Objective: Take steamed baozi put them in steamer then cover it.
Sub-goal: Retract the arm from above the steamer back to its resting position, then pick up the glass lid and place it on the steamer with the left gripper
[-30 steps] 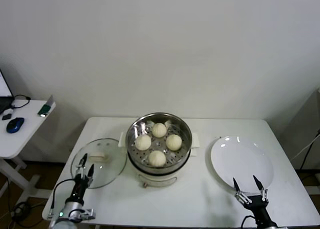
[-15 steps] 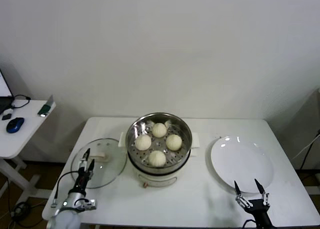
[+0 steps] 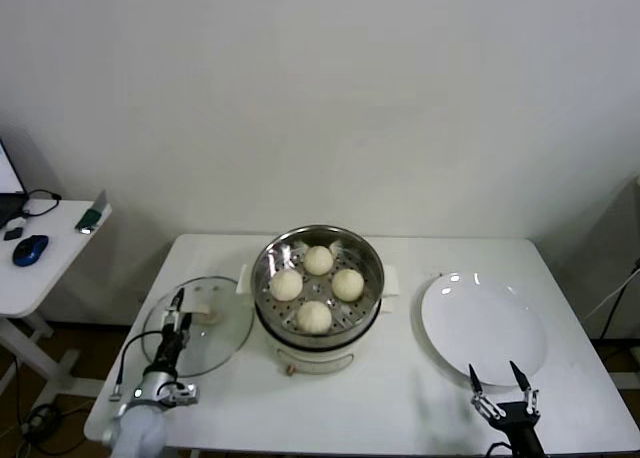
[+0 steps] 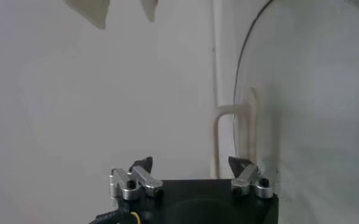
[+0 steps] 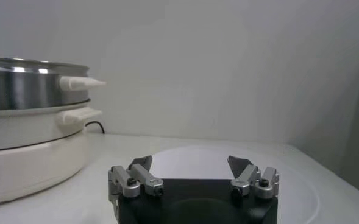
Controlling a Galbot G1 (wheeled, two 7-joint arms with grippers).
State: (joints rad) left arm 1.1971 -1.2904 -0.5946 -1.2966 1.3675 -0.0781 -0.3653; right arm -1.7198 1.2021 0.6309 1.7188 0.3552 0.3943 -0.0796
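While four cream-white steamed baozi [image 3: 317, 286] are sitting in the shiny steamer [image 3: 318, 240], both the left gripper [image 3: 178, 312] and the right gripper [image 3: 497, 378] are hanging open-jawed.

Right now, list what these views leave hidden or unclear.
- Left gripper over the cover: head view shows it too small to tell whether it touches the handle.
- Left wrist view: the cover's handle is washed out, and only the steamer's handles show and the buns are out of frame.
- Right wrist view: the steamer wall hides the buns.
- Head view: right gripper sits by the plate; its arm is cut off by the edge.
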